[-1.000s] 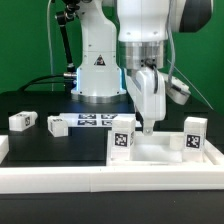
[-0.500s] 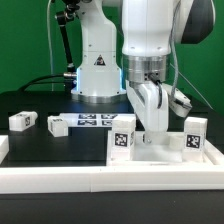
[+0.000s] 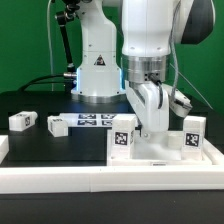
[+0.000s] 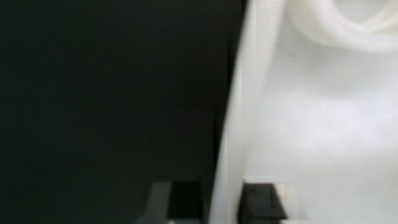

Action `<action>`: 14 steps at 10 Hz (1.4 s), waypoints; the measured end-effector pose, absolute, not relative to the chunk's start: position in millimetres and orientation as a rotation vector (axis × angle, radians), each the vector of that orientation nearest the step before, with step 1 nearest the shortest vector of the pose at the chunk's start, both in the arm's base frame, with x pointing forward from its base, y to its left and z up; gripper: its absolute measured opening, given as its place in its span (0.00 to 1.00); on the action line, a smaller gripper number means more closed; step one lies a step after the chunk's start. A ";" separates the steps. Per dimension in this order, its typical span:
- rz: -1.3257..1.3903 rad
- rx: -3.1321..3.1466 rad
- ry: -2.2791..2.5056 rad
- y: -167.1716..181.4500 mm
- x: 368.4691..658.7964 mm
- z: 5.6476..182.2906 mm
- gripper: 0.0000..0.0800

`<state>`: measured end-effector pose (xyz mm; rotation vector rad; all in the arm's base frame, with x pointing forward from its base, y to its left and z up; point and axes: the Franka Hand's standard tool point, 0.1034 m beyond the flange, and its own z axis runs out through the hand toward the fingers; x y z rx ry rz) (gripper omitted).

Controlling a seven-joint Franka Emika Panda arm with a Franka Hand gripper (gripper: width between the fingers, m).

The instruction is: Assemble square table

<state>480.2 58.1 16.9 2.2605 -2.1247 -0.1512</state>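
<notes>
I am watching the gripper (image 3: 143, 128) clamping the raised rim of the white plastic square tray-like table top (image 3: 165, 152) — the top is lying on the black bench (image 3: 60, 145), at the exterior view's right, beside the long white rail (image 3: 60, 176).

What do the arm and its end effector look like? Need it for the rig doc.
Glossy white rounded-shell arm with dark grey joint bands. The white base column carries a triangular warning sticker and a blue light low on each side. Dark cabling runs up behind it. The white boxy end effector has two dark fingers and a small grey camera block on its side.
</notes>
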 end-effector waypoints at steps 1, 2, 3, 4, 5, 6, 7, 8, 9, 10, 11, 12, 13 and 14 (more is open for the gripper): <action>-0.148 2.258 -2.127 56.7 480.6 17.0 0.09; -0.148 2.258 -2.127 56.4 480.6 17.0 0.09; -0.148 2.257 -2.128 56.0 480.7 17.0 0.09; -0.147 2.257 -2.128 55.8 480.7 17.0 0.09; -0.147 2.256 -2.129 55.7 480.7 17.0 0.09; -0.147 2.256 -2.129 55.5 480.7 17.0 0.09; -0.147 2.256 -2.129 55.4 480.7 17.0 0.09; -0.147 2.311 -2.071 50.1 481.2 18.0 0.09; -0.141 2.376 -1.997 34.1 482.7 20.8 0.09; -0.152 2.434 -1.917 22.1 480.9 21.6 0.08; -0.150 2.441 -1.902 13.0 479.7 21.8 0.08; -0.151 2.470 -1.863 13.2 479.5 21.3 0.08; -0.157 2.529 -1.783 12.4 477.9 20.3 0.08; -0.160 2.591 -1.695 10.5 477.1 19.9 0.08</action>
